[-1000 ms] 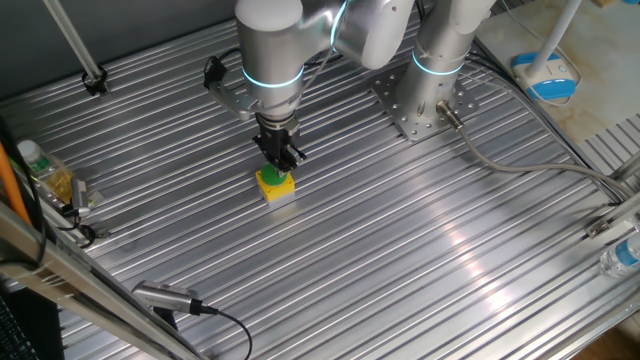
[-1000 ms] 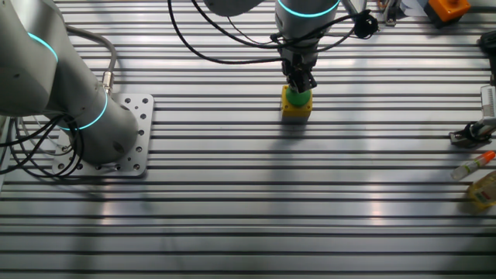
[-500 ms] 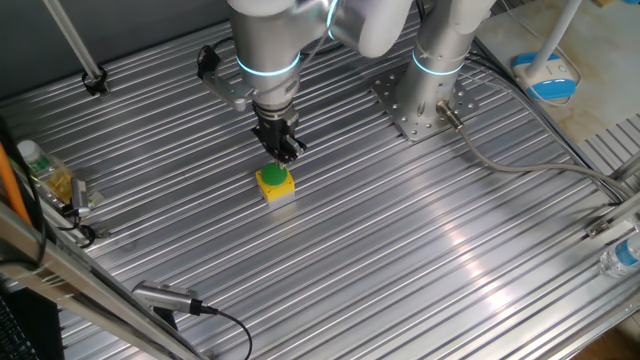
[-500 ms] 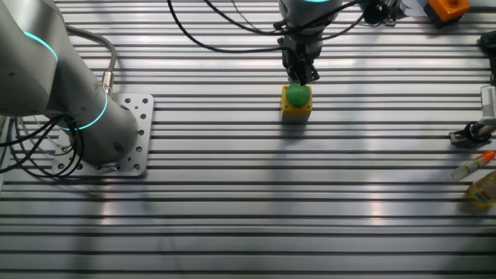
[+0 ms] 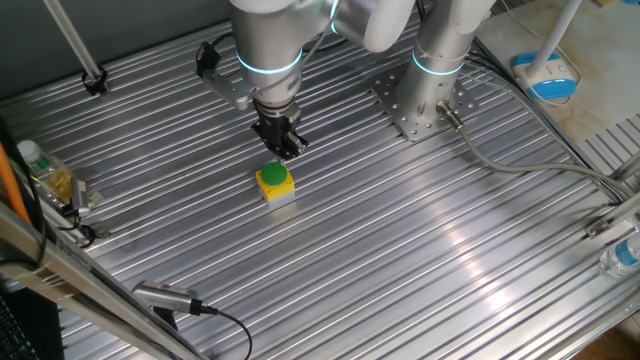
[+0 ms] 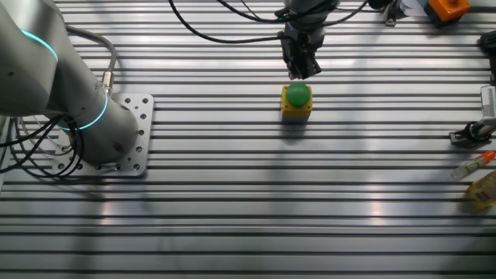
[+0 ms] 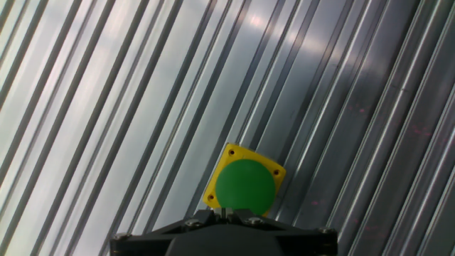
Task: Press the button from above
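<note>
The button (image 5: 273, 175) is a round green cap on a small yellow box with a pale base, standing on the ribbed metal table (image 5: 400, 260). It also shows in the other fixed view (image 6: 297, 94) and in the hand view (image 7: 245, 186). My gripper (image 5: 287, 150) hangs a little above the cap and is apart from it, as the other fixed view (image 6: 301, 73) shows too. In the hand view the fingertips (image 7: 227, 210) meet with no gap, and nothing is held.
A second arm's base plate (image 5: 420, 100) stands behind right, with a cable (image 5: 510, 168) trailing right. A bottle (image 5: 45, 175) lies at the left edge. In the other fixed view a clamp (image 6: 471, 132) and bottles (image 6: 482, 184) lie at the right.
The gripper was down on the green cap a second ago. It has since risen straight up and now hangs clear above it. The button box has not moved.
</note>
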Available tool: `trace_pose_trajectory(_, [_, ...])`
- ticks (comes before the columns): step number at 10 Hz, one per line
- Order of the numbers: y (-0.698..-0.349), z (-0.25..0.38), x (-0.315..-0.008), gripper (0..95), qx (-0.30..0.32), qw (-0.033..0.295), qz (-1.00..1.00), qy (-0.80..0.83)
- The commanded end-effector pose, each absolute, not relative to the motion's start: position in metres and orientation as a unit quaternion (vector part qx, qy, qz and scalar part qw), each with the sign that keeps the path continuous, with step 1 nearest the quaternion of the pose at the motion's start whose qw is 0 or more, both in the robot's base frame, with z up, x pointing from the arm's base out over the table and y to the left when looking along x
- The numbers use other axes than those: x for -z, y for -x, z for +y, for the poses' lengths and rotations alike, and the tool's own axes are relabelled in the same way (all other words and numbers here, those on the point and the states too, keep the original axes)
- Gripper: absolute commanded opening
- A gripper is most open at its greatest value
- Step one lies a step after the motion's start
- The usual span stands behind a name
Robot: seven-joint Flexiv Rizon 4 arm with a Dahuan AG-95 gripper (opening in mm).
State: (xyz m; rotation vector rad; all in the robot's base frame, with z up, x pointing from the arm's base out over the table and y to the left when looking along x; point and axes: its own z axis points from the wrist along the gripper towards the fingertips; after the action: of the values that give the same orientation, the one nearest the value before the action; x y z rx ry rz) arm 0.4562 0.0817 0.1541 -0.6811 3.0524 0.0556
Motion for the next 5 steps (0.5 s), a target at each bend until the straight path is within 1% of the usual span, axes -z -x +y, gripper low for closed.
trace_pose_trajectory(1, [-0.455, 0.085, -0.162, 0.0, -0.016, -0.002, 0.975, 0.221])
trace_pose_trajectory(3, [-0.452, 0.088, -0.173, 0.0, -0.007, -0.015, 0.972, 0.234])
trace_pose_trajectory(5, [-0.450, 0.090, -0.182, 0.0, -0.006, -0.018, 0.971, 0.240])
